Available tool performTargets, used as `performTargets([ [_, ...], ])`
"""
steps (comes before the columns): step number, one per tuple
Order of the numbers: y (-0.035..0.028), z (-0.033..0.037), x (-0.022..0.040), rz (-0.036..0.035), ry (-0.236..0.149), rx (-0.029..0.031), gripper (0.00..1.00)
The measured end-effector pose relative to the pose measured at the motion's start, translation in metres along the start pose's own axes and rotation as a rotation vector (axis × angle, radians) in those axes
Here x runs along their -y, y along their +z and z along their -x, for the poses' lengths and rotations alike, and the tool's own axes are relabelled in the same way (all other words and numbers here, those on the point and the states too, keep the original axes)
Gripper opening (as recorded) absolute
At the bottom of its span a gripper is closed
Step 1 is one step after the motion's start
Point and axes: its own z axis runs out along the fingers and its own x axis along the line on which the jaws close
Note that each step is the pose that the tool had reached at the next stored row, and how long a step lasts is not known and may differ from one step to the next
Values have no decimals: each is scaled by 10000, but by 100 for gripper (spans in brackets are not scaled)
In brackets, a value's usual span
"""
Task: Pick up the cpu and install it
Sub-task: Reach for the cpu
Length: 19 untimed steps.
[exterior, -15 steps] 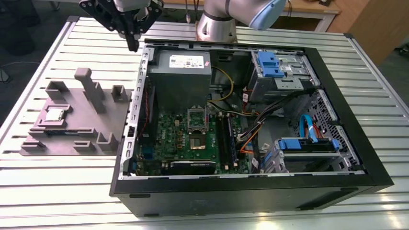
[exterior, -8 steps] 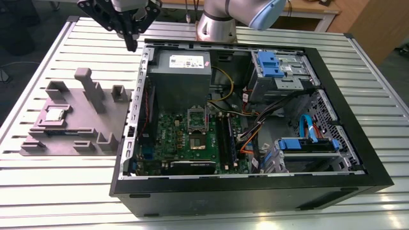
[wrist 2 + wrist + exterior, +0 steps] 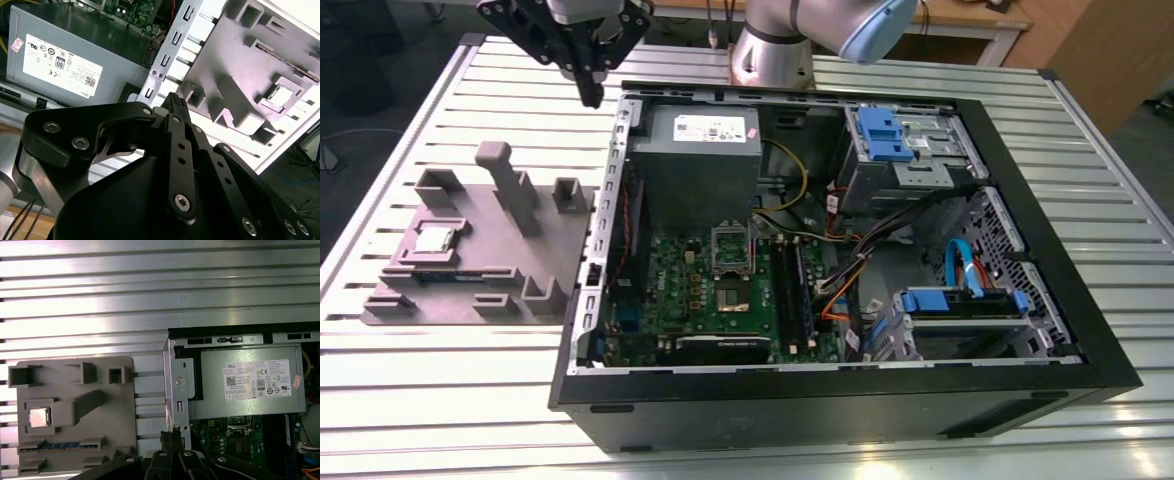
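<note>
Tool (image 3: 591, 95) hangs high above the counter (image 3: 440, 390), over the gap between the fixture (image 3: 467, 258) and the back corner of the case (image 3: 854, 410). Jaws look closed tip to tip in both wrist views, with nothing held. We judge the pick not yet started.

Cpu (image 3: 434, 238) sits in a square recess of the fixture, on the exterior view's left, well apart from the tool. It lies flat with the metal lid up. The recess walls fix its position, so we take it as staged for a straight top-down grab. The first wrist view shows the cpu (image 3: 39, 417) the same way, clear of the fixture's posts.

Case lies on its side with the panel off, so the board (image 3: 781, 300) faces up. Socket (image 3: 727, 297) is near the board's middle, below the PSU (image 3: 698, 130). Its frame looks swung open, though we can't confirm that. Cables run on the far side of the board, clear of the socket.
</note>
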Motion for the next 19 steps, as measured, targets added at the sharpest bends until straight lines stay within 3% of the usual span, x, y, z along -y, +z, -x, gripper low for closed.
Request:
performTargets([
  [19, 0, -57, 5, 0, -1, -1, 10],
])
